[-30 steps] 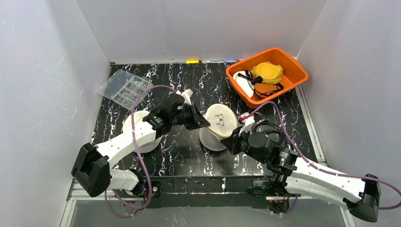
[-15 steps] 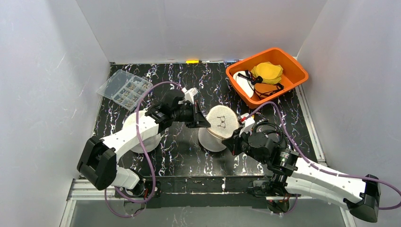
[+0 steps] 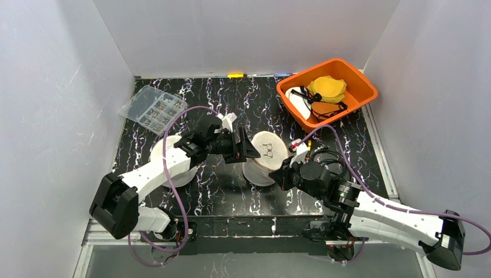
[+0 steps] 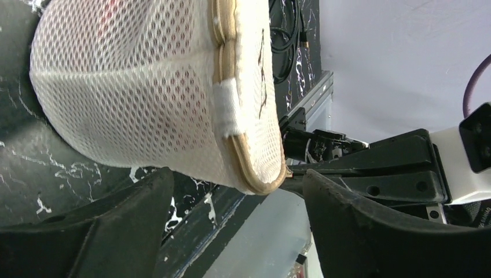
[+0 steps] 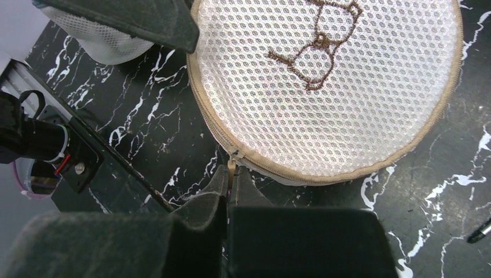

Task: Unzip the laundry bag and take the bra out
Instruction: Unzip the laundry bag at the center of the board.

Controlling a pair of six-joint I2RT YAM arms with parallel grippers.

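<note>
A round white mesh laundry bag [image 3: 267, 152] with a tan zipper rim and a brown stitched bra outline sits tilted at the table's middle. In the left wrist view the laundry bag [image 4: 145, 87] fills the upper left, its tan rim hanging between my open fingers. My left gripper [image 3: 246, 149] [image 4: 237, 180] stands open at the bag's left side, holding nothing. My right gripper [image 3: 282, 174] [image 5: 231, 174] is shut on the tan zipper pull [image 5: 231, 167] at the near edge of the laundry bag [image 5: 330, 87]. The bra is hidden.
An orange bin [image 3: 361, 87] with white, yellow and orange garments stands at the back right. A clear compartment box [image 3: 151, 109] lies at the back left. Another white round bag [image 3: 165, 152] lies under my left arm. A small yellow object [image 3: 235, 75] sits at the back edge.
My left gripper has opened and let go of the bag's left rim, and the bag has sunk a little toward the table. My right gripper has stayed shut on the zipper pull.
</note>
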